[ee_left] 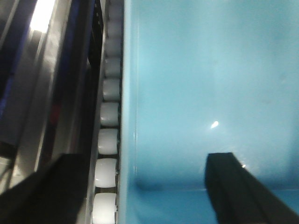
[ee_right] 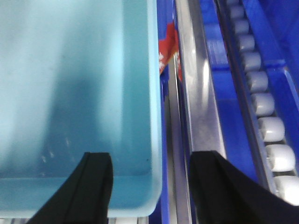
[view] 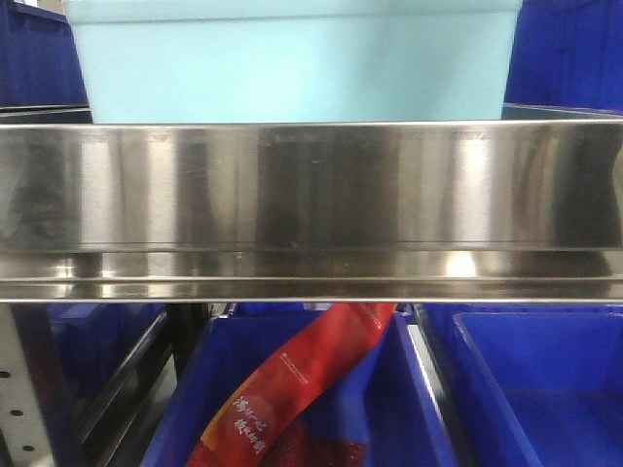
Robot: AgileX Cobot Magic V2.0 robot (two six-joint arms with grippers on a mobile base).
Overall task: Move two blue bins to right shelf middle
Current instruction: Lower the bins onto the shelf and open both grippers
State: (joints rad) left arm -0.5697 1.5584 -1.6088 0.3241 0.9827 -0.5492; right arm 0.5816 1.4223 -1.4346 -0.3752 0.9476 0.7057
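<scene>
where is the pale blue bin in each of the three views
Front view: the pale blue bin fills the top centre, sitting behind the steel shelf rail.
Left wrist view: its inside fills the right side, its left wall between the left gripper fingers.
Right wrist view: its inside fills the left, its right wall between the right gripper fingers.
Shared landmark: the red packet, front and right wrist views only.

A reflective stainless-steel shelf beam (view: 311, 209) spans the front view, with white conveyor rollers (ee_left: 107, 140) lining the rack.
</scene>
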